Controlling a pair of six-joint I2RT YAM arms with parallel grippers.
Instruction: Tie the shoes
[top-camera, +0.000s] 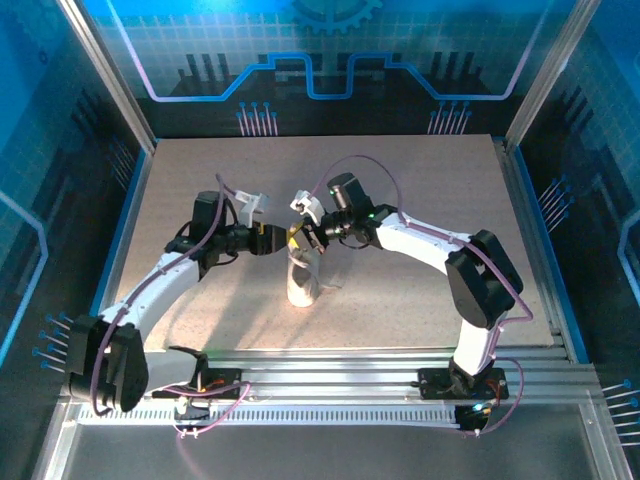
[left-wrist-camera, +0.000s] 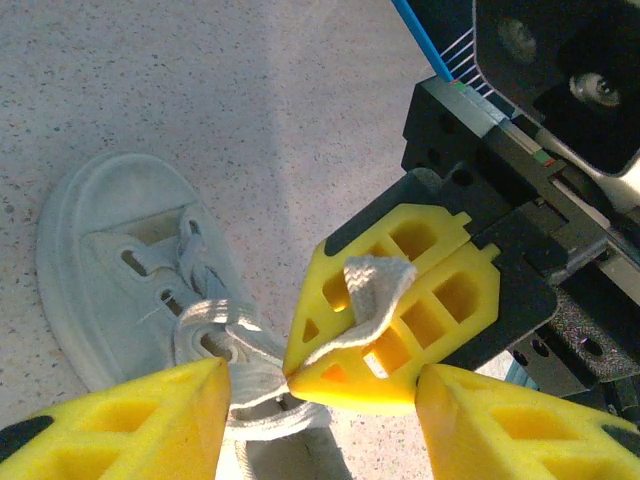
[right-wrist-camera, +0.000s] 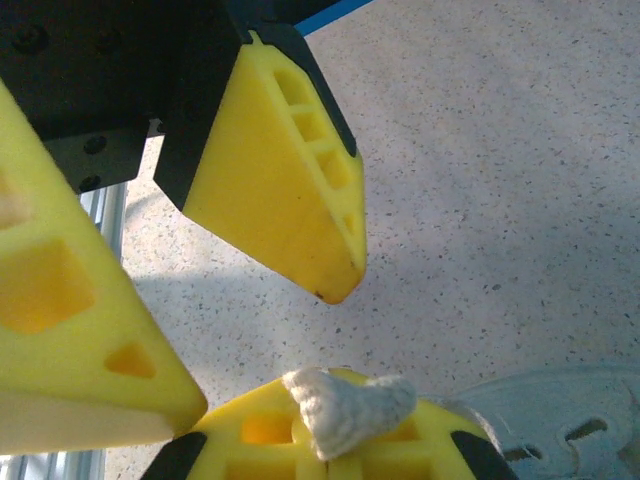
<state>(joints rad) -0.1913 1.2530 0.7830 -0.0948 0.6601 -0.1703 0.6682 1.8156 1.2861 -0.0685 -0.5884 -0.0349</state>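
Note:
The small white sneaker (top-camera: 300, 283) stands on the speckled table, toe away from the arm bases; in the left wrist view its upper (left-wrist-camera: 120, 250) lies at lower left with loose lace loops (left-wrist-camera: 215, 328) on the tongue. My right gripper (top-camera: 299, 240) (right-wrist-camera: 340, 392) is shut on a lace loop (right-wrist-camera: 348, 408) (left-wrist-camera: 378, 288) that pokes out between its yellow fingers (left-wrist-camera: 400, 320), just above the shoe. My left gripper (top-camera: 273, 240) (left-wrist-camera: 322, 385) is open, its two yellow fingers (left-wrist-camera: 120, 425) straddling the right gripper's tip without holding the lace. From the right wrist the left fingers (right-wrist-camera: 285, 190) stand apart.
The beige speckled tabletop (top-camera: 420, 200) stretches around the shoe on all sides. Aluminium rails (top-camera: 340, 378) run along the near edge by the arm bases. Blue-lit walls and metal posts (top-camera: 105, 70) enclose the table.

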